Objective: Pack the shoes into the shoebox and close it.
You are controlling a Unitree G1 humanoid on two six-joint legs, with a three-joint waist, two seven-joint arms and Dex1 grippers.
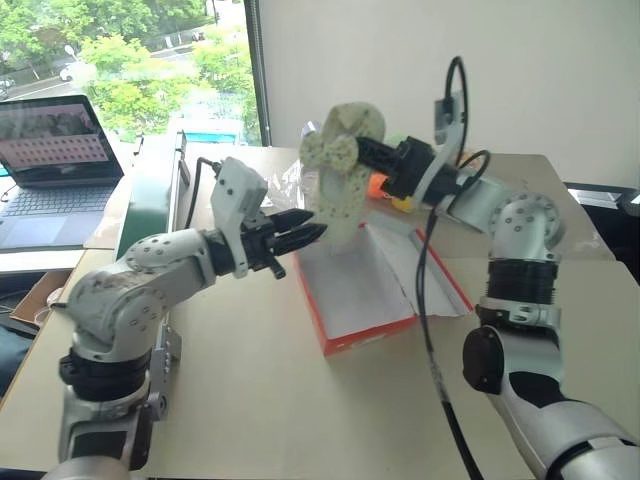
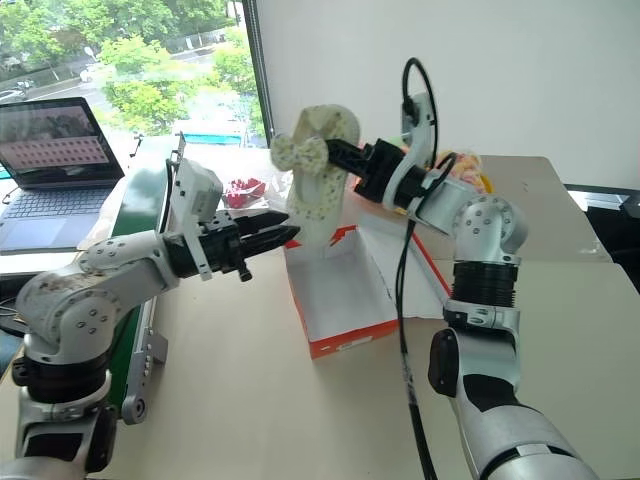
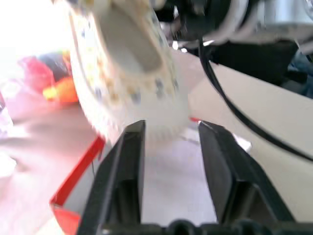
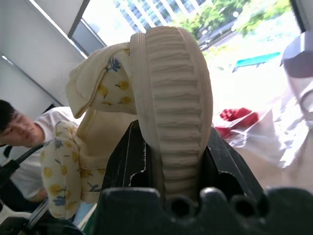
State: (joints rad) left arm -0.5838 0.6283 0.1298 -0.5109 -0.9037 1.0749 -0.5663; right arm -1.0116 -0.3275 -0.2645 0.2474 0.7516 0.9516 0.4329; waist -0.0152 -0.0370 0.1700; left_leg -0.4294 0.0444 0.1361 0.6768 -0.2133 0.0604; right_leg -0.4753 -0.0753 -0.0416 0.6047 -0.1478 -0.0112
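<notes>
Left eye view: above the shoebox [image 1: 356, 300] our right fingers [image 1: 362, 152] clamp a shoe [image 1: 340, 180]; our left fingers [image 1: 303, 236] stand apart, empty, beside it.

No readable text, label or number anywhere — the laptop [image 1: 52, 150] screen's rows are illegible.

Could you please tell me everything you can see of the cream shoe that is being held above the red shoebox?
The cream fabric shoe with a small floral print has a bow on its upper and a ribbed, pale sole. It hangs roughly upright above the open red-orange cardboard shoebox, toe end up. The right gripper clamps it across the sole near the top. The left gripper, its fingers apart, sits beside the lower end; contact there is unclear.
</notes>
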